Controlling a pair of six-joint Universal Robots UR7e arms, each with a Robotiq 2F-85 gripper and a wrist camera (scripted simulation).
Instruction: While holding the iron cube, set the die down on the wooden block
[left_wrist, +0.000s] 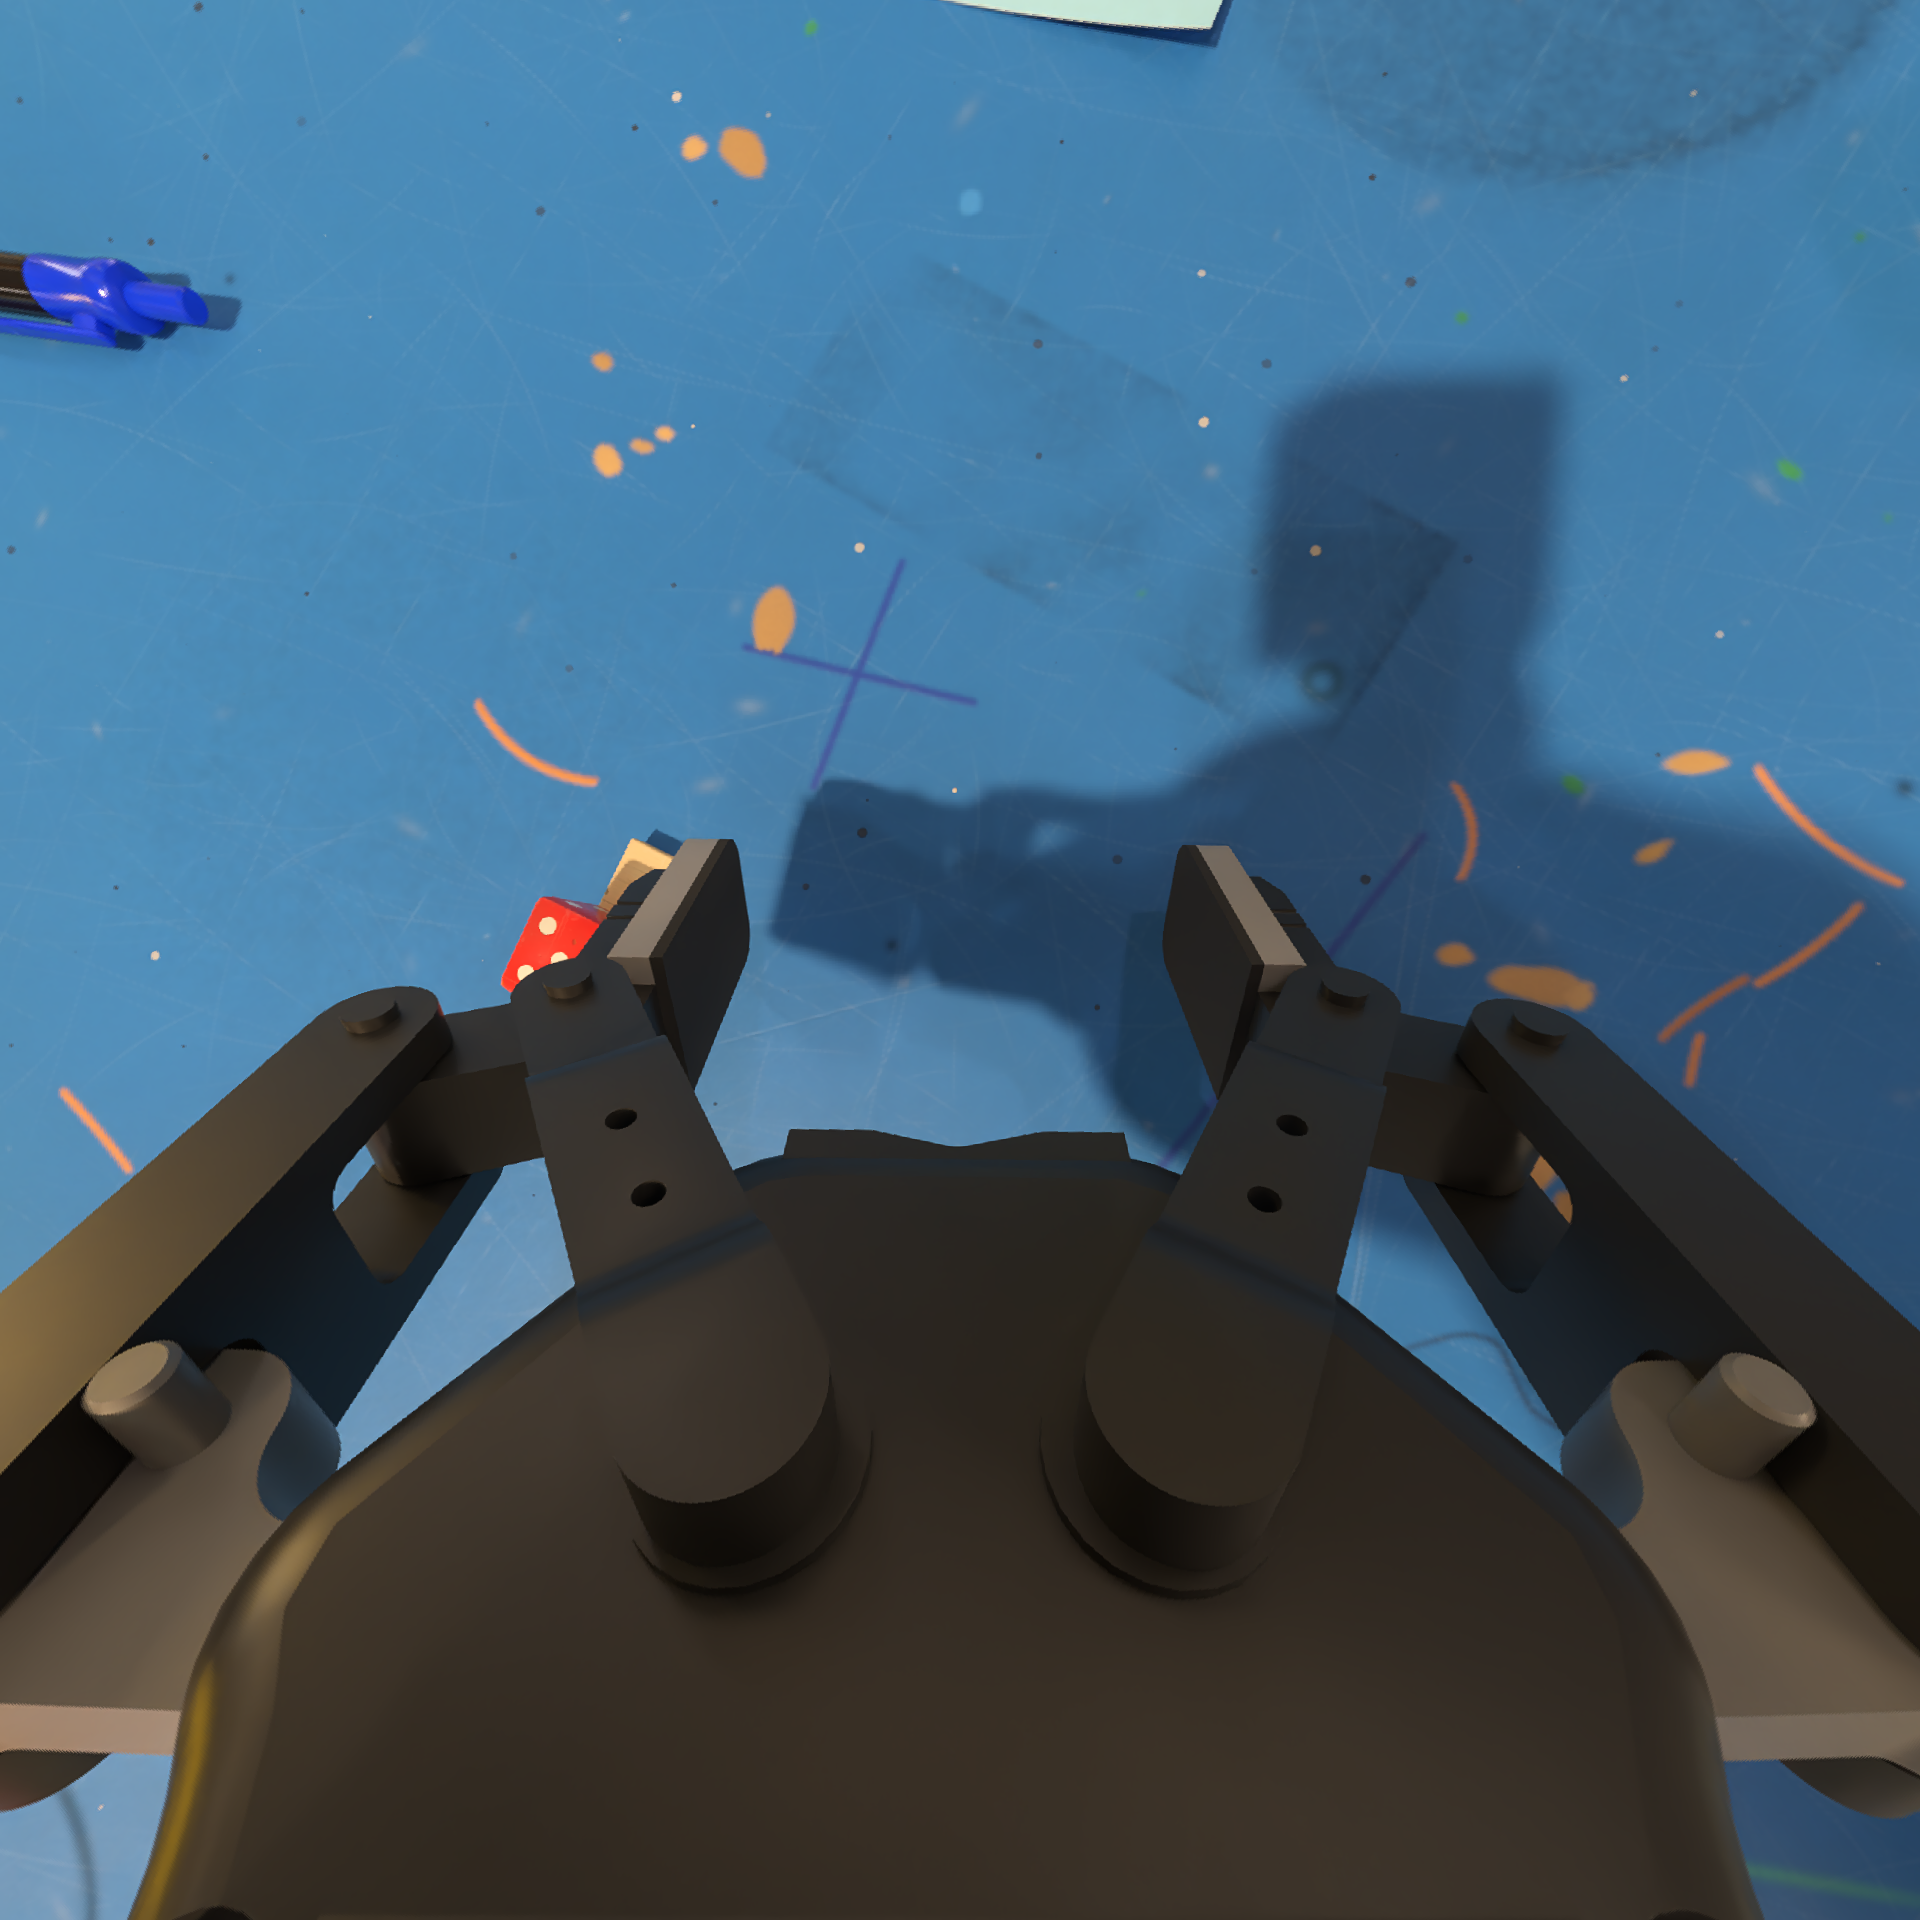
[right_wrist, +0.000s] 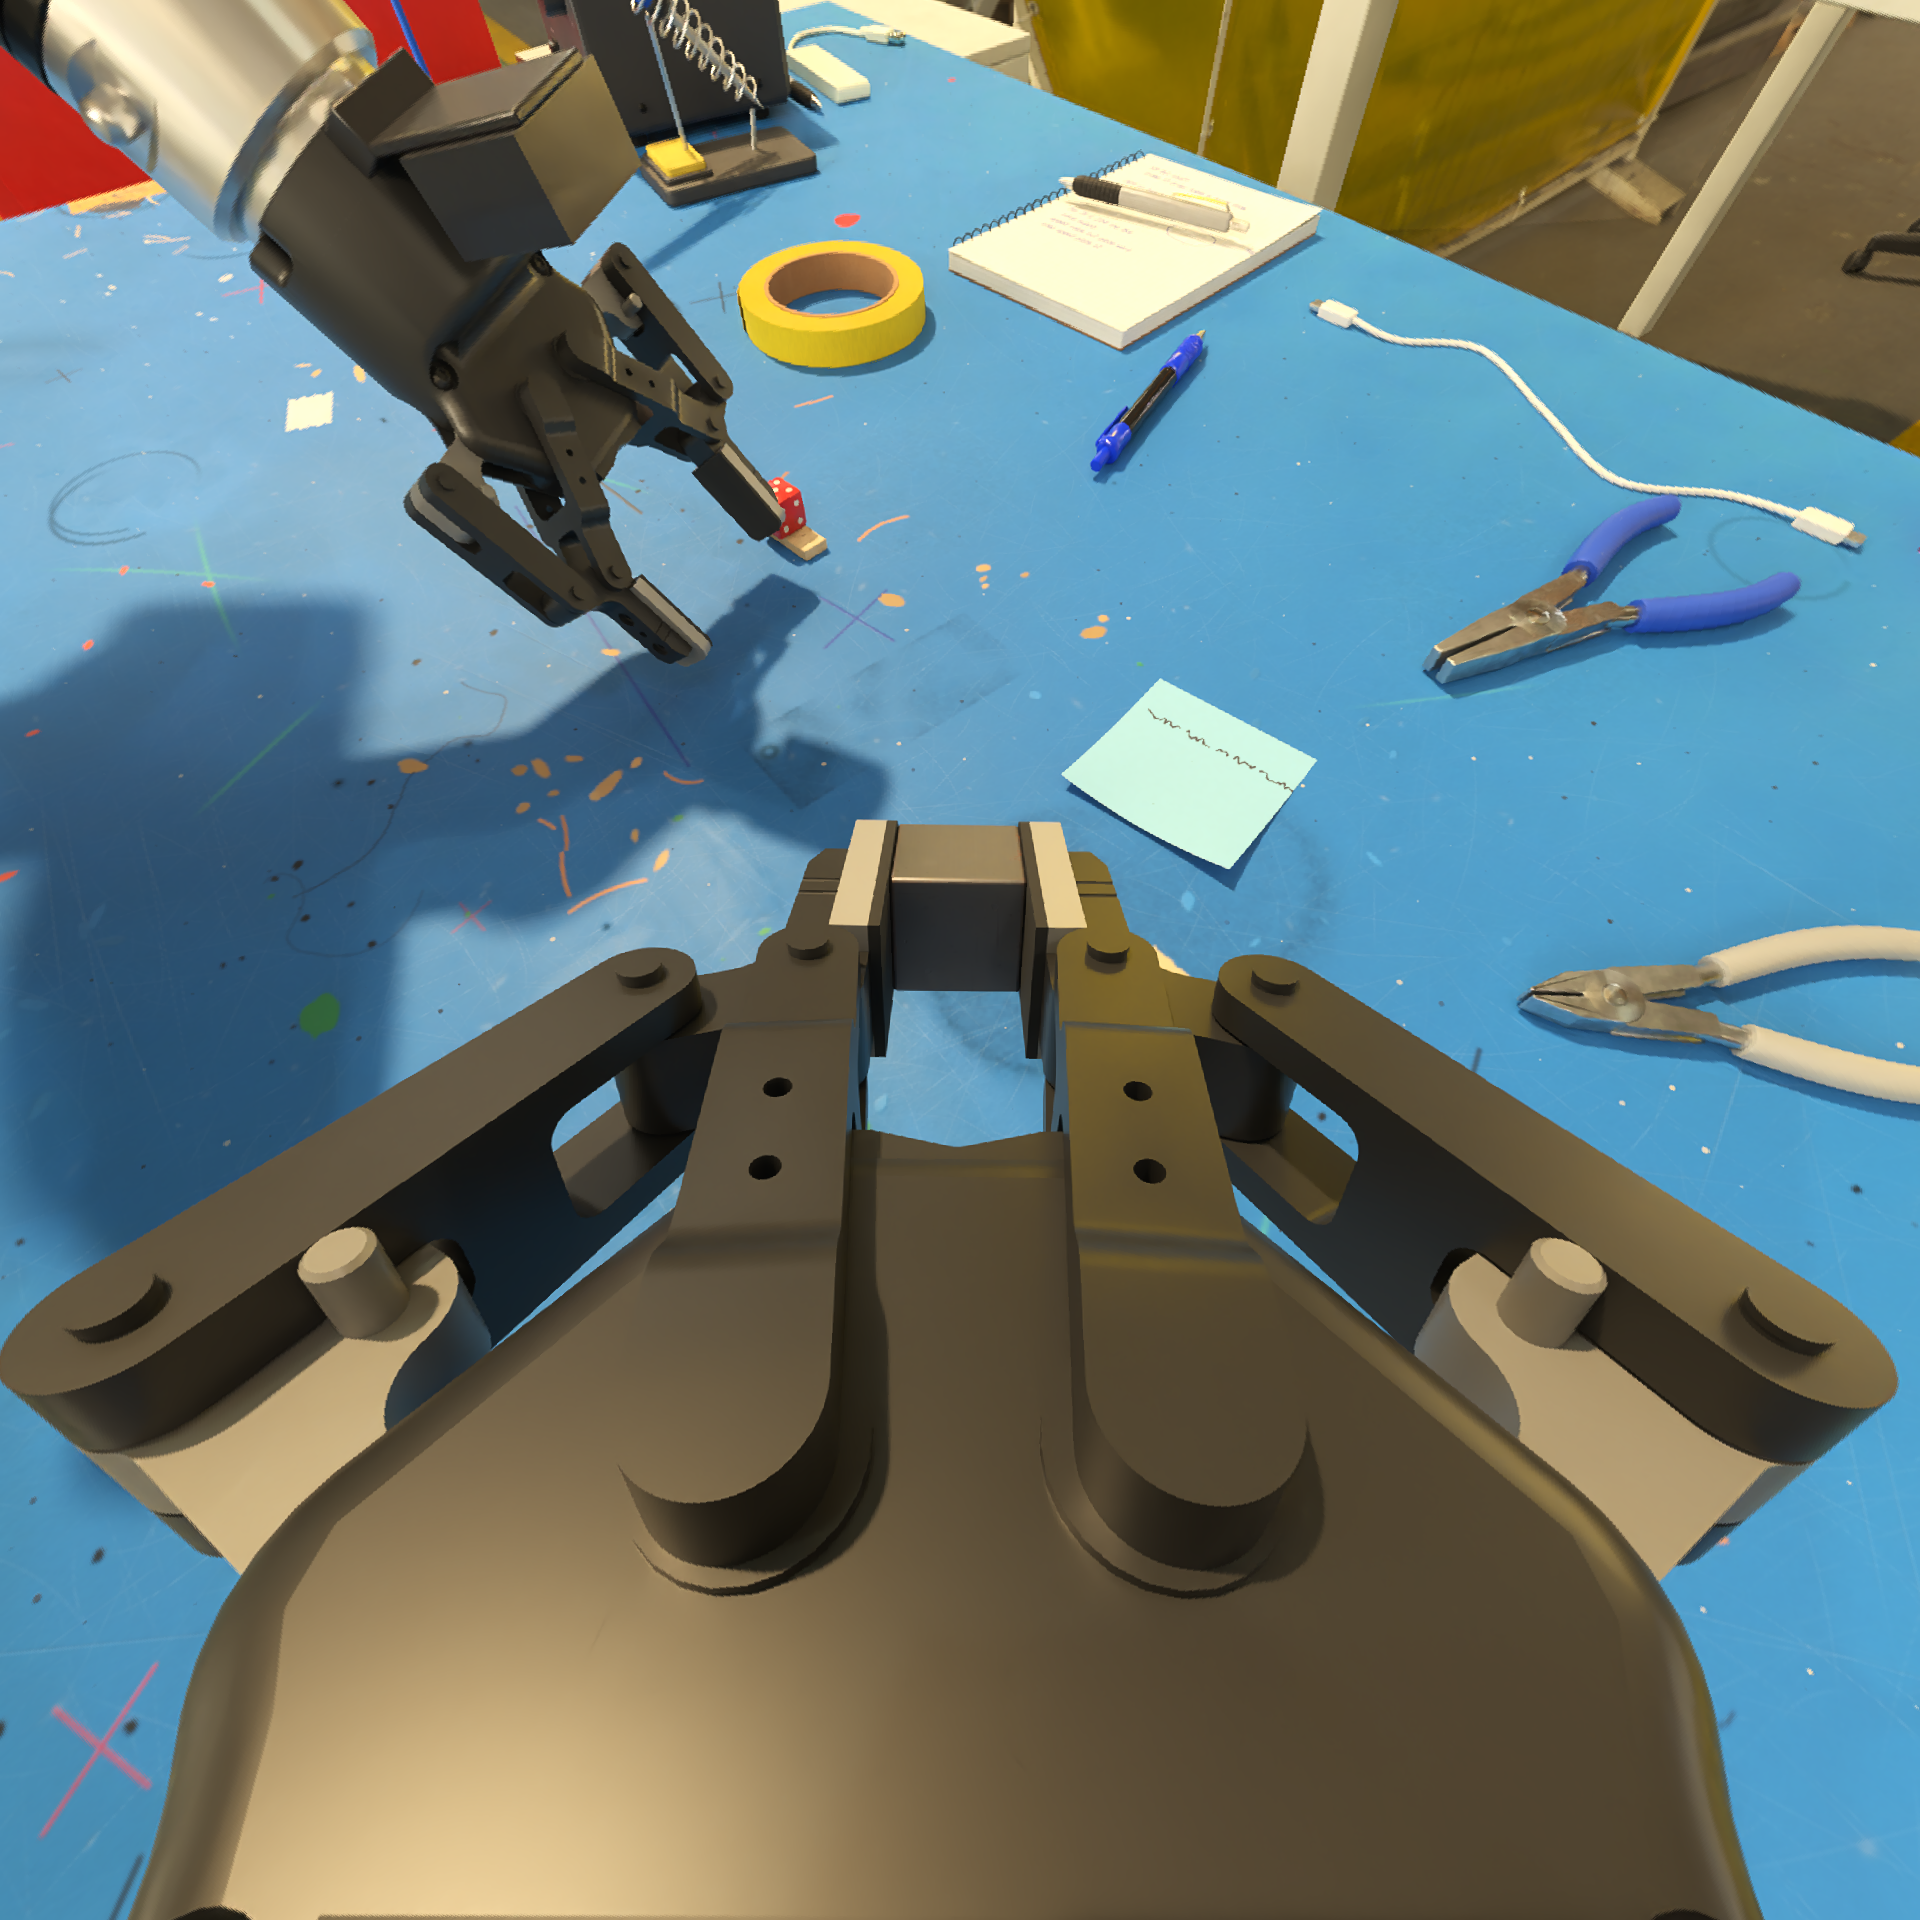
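the right gripper (right_wrist: 958, 878), low in the frame, is clamped on the dark iron cube (right_wrist: 956, 914). beyond it lies a pale blue sticky note (right_wrist: 1190, 774) bearing a scribbled line. at upper left the left gripper (right_wrist: 727, 566) hangs spread wide, empty, one finger just beside the red die (right_wrist: 790, 506) resting on the wooden block (right_wrist: 805, 543). blue table (right_wrist: 1039, 582) surrounds them.

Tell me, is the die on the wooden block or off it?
On it. The red die sits atop the wooden block, outside the open left gripper.
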